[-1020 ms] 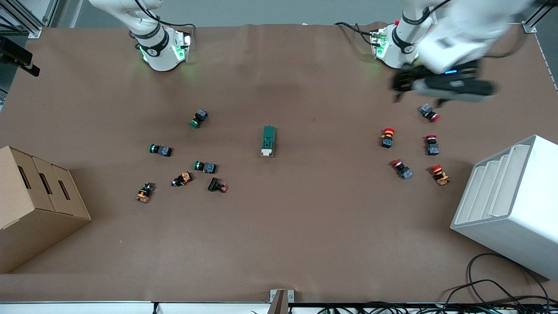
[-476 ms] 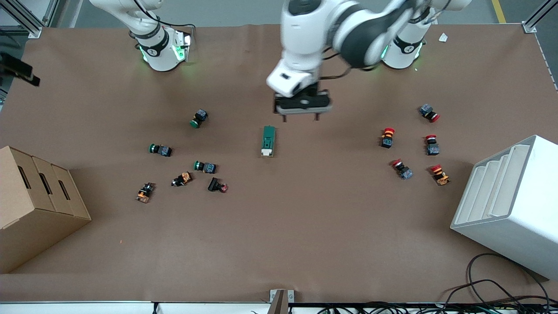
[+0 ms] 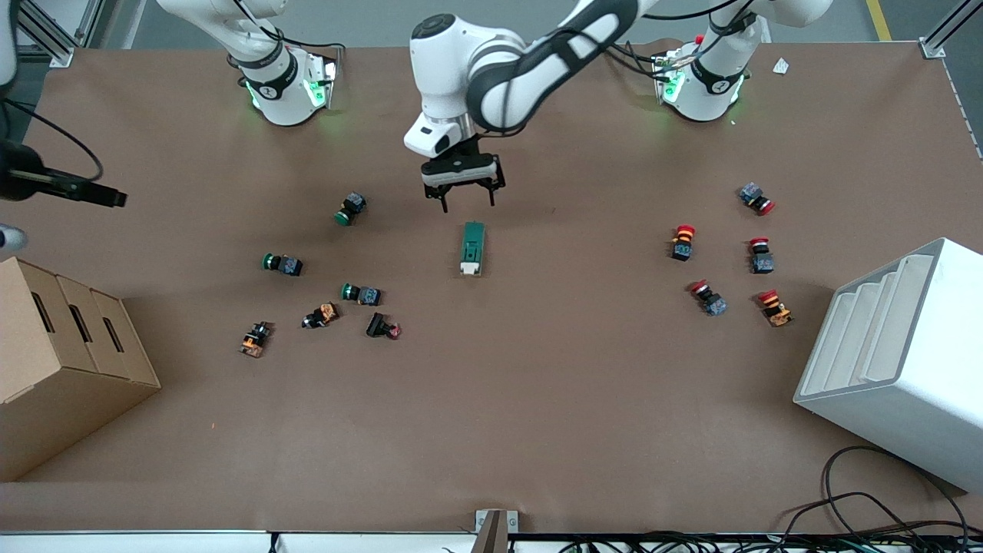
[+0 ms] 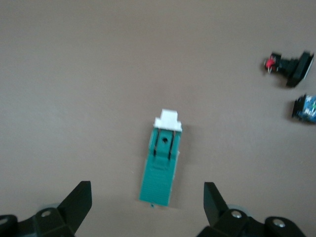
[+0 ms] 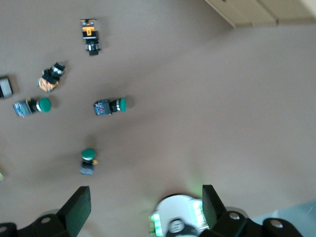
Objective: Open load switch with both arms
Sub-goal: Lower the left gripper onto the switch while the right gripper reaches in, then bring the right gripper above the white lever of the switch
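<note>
Approach step: left gripper (image 3: 463,201), jaws apart, hangs over mid-tabletop by the switch (image 3: 472,248); next, descend and clamp its green body.

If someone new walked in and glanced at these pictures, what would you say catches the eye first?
Probably the left arm stretched from its base across the table, its open left claw hovering well above the table by the load switch's green end. That load switch lies alone mid-table, white toggle toward the front camera. The right claw, open too, hangs high over the right arm's end of the table, looking down on the green-capped push buttons.
</note>
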Robot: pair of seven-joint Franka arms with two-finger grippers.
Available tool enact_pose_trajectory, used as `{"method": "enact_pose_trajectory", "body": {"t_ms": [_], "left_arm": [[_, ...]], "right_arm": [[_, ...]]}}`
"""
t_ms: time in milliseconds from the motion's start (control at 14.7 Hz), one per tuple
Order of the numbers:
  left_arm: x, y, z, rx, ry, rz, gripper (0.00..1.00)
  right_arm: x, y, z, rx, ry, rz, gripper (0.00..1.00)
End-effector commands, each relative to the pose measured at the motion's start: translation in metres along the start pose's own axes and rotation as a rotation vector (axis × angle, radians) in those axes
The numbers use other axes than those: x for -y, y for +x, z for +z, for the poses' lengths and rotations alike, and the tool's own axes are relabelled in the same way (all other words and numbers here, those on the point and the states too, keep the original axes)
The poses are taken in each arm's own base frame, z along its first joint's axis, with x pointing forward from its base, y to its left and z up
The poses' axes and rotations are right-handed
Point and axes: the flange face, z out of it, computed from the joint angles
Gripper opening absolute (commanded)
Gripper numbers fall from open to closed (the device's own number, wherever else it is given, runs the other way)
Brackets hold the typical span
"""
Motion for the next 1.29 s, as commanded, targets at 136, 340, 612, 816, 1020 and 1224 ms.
{"method": "enact_pose_trajectory", "body": {"t_ms": [136,340,612,816,1020,1224], "left_arm": [[-0.003,-0.060,0.055,-0.166,0.006,0.091,1.00],[0.012,-0.095,0.087,-0.284,-0.023,0.090,1.00],[0.028,-0.124,0.105,-0.414,-0.122,0.030,1.00],[0.031,-0.128,0.124,-0.481,-0.180,0.023,1.00],[0.039,-0.133,0.154,-0.576,-0.149,0.039,1.00],[0.037,-0.135,0.158,-0.618,-0.175,0.037,1.00]], "right_arm": [[0.077,-0.031,0.042,0.036,0.027,0.359,1.00],[0.125,-0.047,0.080,0.038,0.062,0.424,1.00],[0.201,-0.069,0.125,-0.018,0.115,0.394,1.00],[0.274,-0.072,0.176,-0.091,0.149,0.358,1.00],[0.323,-0.057,0.208,-0.112,0.187,0.617,1.00],[0.383,-0.044,0.236,-0.084,0.201,0.892,1.00]]}}
